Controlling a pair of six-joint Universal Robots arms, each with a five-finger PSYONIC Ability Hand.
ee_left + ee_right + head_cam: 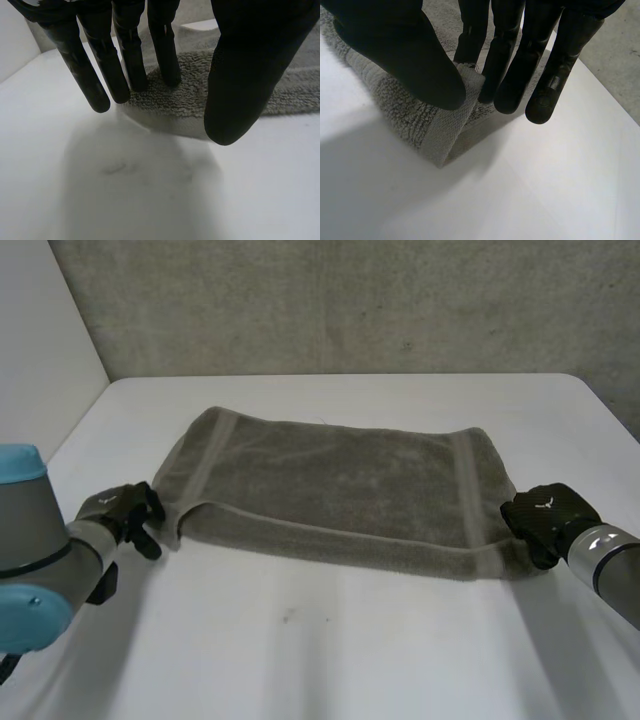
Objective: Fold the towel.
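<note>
A grey towel (330, 480) lies folded in half across the middle of the white table, its doubled edge towards me. My left hand (125, 510) is at the towel's near left corner. In the left wrist view this hand (100, 65) has straight fingers and the thumb held apart, with nothing between them; the fingertips rest at the edge of the towel (185, 95). My right hand (545, 515) is at the near right corner. In the right wrist view its thumb (405, 45) presses the banded corner of the towel (420, 120) against the fingers, lifting it slightly.
The white table (350, 640) stretches bare in front of the towel, with a faint dark mark (288, 617) on it. A grey concrete wall (350, 300) stands behind the table's back edge and a white wall (40, 330) at the left.
</note>
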